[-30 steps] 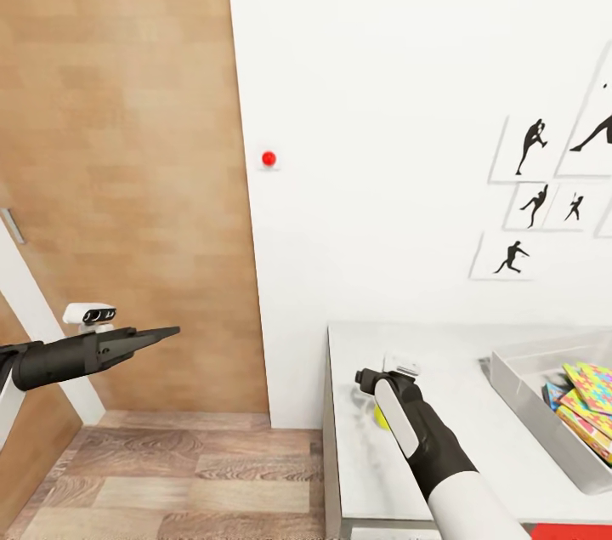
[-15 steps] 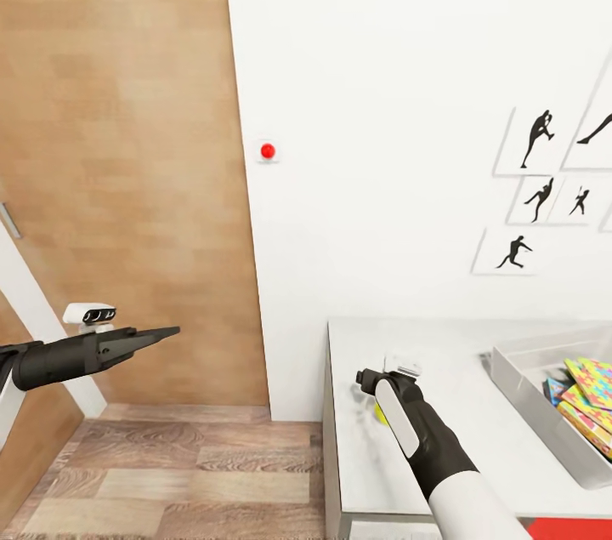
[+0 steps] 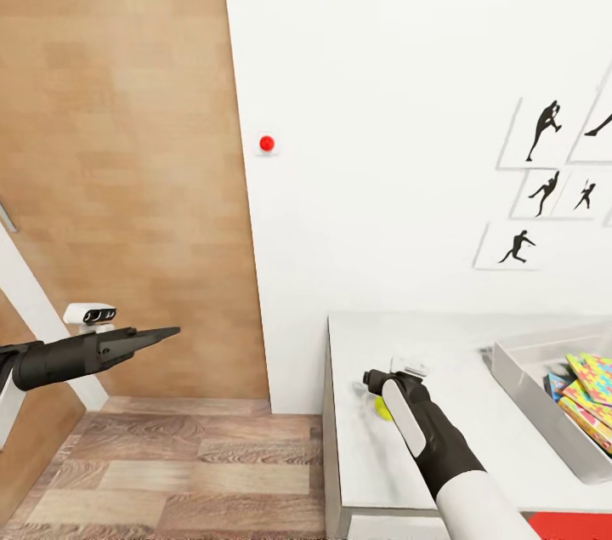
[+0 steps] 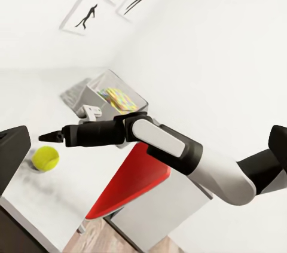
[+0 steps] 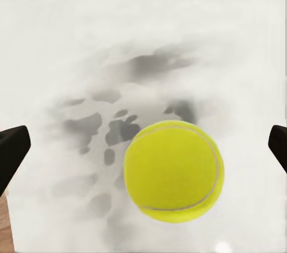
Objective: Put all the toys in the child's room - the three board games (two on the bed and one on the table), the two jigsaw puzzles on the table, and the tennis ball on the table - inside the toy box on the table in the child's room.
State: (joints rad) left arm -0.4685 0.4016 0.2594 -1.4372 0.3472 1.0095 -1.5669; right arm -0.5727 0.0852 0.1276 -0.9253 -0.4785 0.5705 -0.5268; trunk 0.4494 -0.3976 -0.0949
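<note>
Yellow-green and fuzzy, the tennis ball (image 5: pixel 174 171) lies on the pale grey table (image 3: pixel 476 370), near the table's end that is closest to the wooden door (image 3: pixel 119 157). The right gripper (image 5: pixel 143 151) hangs just above the ball. In the right wrist view its two dark fingertips (image 5: pixel 12 151) stand wide apart, one on each side of the ball, and they do not touch it. From the head view the ball (image 3: pixel 382 409) is mostly hidden behind the right forearm.

Farther along the table from the ball, the light-grey toy box (image 3: pixel 531 383) stands near the wall. Inside it lie the multicoloured jigsaw puzzles (image 3: pixel 597 377) on top of other coloured flat boxes; I cannot tell which games these are.

The left gripper (image 3: pixel 166 334) is held out over the wood-plank floor (image 3: pixel 187 472) in front of the door, well apart from the table. Its jaws are wide open. A red button (image 3: pixel 267 144) sits on the white wall above the table's end, and black silhouette pictures (image 3: pixel 544 183) hang above the toy box.
</note>
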